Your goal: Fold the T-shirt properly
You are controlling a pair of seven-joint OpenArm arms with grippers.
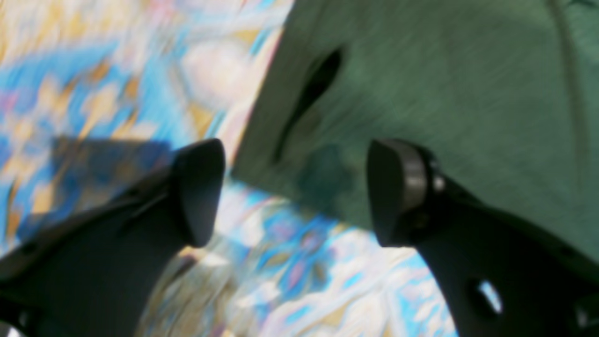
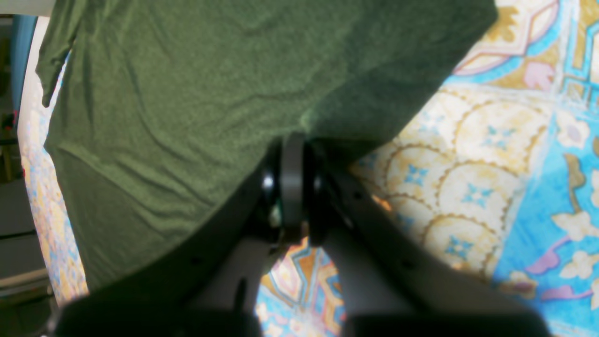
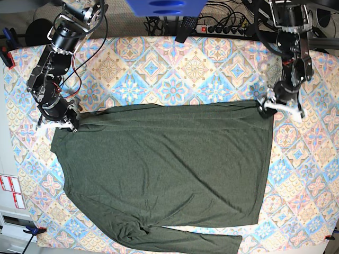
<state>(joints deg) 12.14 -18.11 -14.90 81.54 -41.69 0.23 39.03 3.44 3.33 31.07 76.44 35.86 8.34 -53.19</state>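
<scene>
A patterned cloth [image 3: 180, 50] covers the work surface. Its central field carries rows of diamond medallions on a pale ground, with blue, orange and brown detailing. Floral motifs in blue, pink and cream occupy the side zones. In the right wrist view, the cloth ends at the left; a dark area [image 2: 11, 178] with small red details lies beyond the edge. Light reaches the cloth's pale areas.

Black arms, white segments; dark, rounded fingers [image 1: 398, 192]; pale screws.
</scene>
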